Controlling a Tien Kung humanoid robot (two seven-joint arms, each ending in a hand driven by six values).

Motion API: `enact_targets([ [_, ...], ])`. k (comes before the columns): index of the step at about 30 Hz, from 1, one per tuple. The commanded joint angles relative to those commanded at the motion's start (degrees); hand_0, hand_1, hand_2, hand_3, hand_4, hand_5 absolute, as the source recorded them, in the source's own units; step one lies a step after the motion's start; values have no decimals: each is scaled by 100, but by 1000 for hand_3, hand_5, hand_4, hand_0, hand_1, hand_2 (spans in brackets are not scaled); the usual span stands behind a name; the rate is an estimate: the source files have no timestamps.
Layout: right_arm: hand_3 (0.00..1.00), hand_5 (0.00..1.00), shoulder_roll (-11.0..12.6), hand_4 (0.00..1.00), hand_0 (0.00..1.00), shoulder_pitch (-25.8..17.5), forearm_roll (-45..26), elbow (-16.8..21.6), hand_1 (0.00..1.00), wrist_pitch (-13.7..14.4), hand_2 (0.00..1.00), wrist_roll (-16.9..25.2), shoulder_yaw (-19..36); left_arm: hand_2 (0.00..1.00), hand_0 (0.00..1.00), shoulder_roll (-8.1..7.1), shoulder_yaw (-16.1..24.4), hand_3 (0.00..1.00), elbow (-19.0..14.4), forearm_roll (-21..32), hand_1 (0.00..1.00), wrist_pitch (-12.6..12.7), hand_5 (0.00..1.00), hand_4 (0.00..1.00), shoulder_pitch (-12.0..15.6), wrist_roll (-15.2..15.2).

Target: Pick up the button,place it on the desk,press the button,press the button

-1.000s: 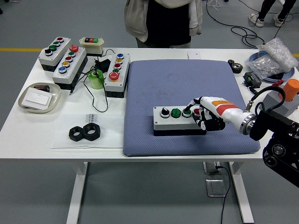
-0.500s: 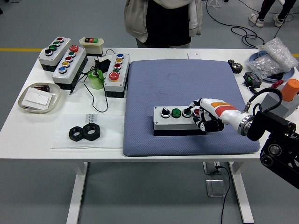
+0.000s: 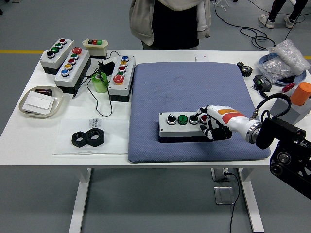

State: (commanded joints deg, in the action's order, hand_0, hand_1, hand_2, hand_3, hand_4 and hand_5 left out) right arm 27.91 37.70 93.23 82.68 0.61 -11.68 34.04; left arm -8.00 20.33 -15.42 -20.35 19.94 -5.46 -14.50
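Button box (image 3: 182, 126): grey top, black base, row of knobs and green button, laid flat on blue mat (image 3: 160, 87), right end covered.

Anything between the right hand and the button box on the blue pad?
Nothing visible. The right hand is already at the right end of the button box, fingers curled over that end beside the green button. The box lies on the blue pad, with nothing else near it.
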Motion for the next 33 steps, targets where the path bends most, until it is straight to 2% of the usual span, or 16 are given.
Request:
enact_targets([
  [6, 710, 2, 35, 506, 133, 6, -29, 167, 2, 208, 102, 7, 271, 856, 746, -5, 7, 773, 0, -16, 782, -4, 998, 543, 10, -1],
  [7, 766, 2, 41, 601, 226, 5, -56, 192, 21, 236, 157, 10, 316, 856, 746, -5, 7, 773, 0, -16, 782, -4, 998, 542, 11, -1],
  [9, 766, 2, 55, 601, 226, -5, -118, 219, 21, 306, 157, 19, 403, 856, 746, -7, -5, 773, -2, -2, 782, -3, 998, 542, 9, 3],
  [12, 766, 2, 68, 601, 226, -30, -242, 191, 21, 431, 157, 19, 576, 856, 746, -10, -25, 773, -3, 24, 782, -2, 998, 542, 2, 9],
  [13, 787, 2, 69, 617, 331, -31, -248, 188, 99, 439, 218, 19, 585, 856, 746, -10, -26, 773, -3, 26, 782, -2, 998, 544, 2, 9],
  [18, 787, 2, 76, 617, 331, -100, -371, -75, 99, 553, 218, 30, 892, 856, 746, -9, -45, 773, -5, 55, 782, 1, 998, 544, -8, 15],
  [19, 791, 2, 79, 522, 516, -135, -421, -156, 370, 568, 441, 51, 984, 856, 746, -8, -50, 772, -6, 64, 782, 3, 998, 542, -8, 16],
  [24, 791, 2, 79, 522, 516, -227, -770, -373, 370, 771, 441, 192, 1220, 856, 746, -5, -43, 772, -5, 60, 782, 1, 998, 542, -8, 14],
  [25, 805, 2, 72, 525, 823, -245, -936, -447, 693, 869, 703, 254, 1276, 856, 746, -2, -40, 773, -3, 59, 782, 1, 998, 541, -7, 15],
  [27, 805, 2, 66, 525, 823, -258, -1336, -504, 693, 977, 703, 301, 1317, 856, 746, 0, -38, 773, -2, 58, 782, 2, 998, 541, -7, 15],
  [30, 805, 2, 41, 525, 823, -316, -1978, -704, 693, 1313, 703, 421, 1492, 856, 746, 0, -43, 773, 0, 66, 782, 3, 998, 541, -10, 19],
  [31, 801, 2, 35, 529, 868, -329, -2201, -754, 764, 1408, 783, 428, 1535, 855, 746, 0, -45, 771, 0, 69, 783, 4, 998, 542, -12, 20],
  [33, 801, 2, 24, 529, 868, -359, -2685, -851, 764, 1664, 783, 442, 1626, 855, 746, 1, -50, 771, -1, 78, 783, 6, 998, 542, -15, 23],
])
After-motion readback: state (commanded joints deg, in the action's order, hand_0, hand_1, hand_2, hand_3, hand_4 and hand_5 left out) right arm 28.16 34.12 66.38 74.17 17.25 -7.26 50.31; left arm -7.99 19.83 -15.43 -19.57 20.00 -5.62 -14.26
